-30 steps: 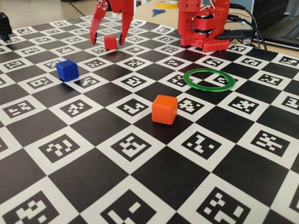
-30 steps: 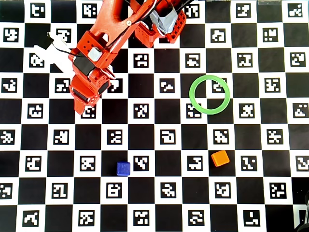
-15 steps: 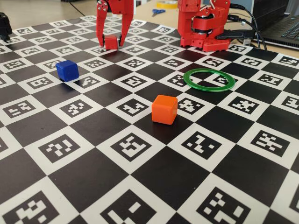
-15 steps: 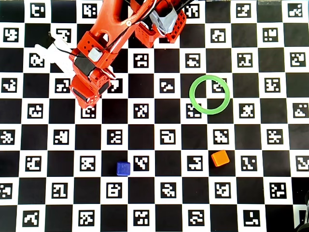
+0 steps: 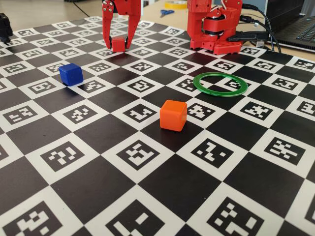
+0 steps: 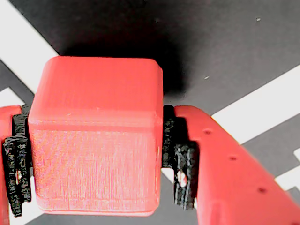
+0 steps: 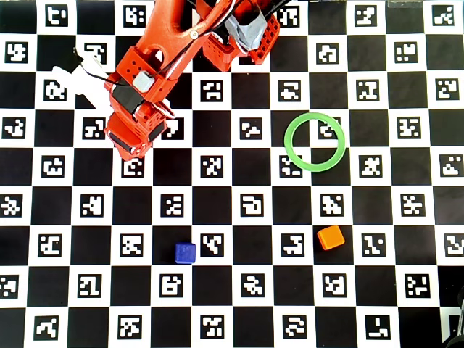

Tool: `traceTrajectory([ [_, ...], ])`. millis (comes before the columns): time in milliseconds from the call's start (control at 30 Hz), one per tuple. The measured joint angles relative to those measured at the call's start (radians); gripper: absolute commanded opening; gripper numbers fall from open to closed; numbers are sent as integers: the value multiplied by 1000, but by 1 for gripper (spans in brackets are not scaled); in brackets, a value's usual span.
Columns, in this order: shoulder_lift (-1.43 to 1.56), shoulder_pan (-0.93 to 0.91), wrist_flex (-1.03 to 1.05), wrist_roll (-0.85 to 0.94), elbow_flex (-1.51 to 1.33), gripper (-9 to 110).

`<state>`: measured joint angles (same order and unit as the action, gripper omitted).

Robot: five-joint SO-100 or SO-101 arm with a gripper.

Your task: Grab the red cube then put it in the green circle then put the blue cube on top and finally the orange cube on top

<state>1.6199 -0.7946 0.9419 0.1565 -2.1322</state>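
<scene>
The end effector [image 6: 93, 159] pinches the red cube [image 6: 96, 133] between its black pads [image 6: 180, 164], low over the checkered desk [image 5: 147, 196] at its far side in the fixed view. The cube looks light, rigid and matte, so not especially slippery; flat opposite faces suit the hold. The green circle [image 5: 217, 83] lies well apart.

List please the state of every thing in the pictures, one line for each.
hand: closed on the red cube, at the board.
red cube: gripped between both pads.
blue cube: free, resting on the board.
orange cube: free, resting on the board.
green circle: flat on the board, nothing inside.
</scene>
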Motion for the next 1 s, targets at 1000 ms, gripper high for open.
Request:
traceTrajectory([
  [1000, 166, 578, 572, -176, 360, 10],
])
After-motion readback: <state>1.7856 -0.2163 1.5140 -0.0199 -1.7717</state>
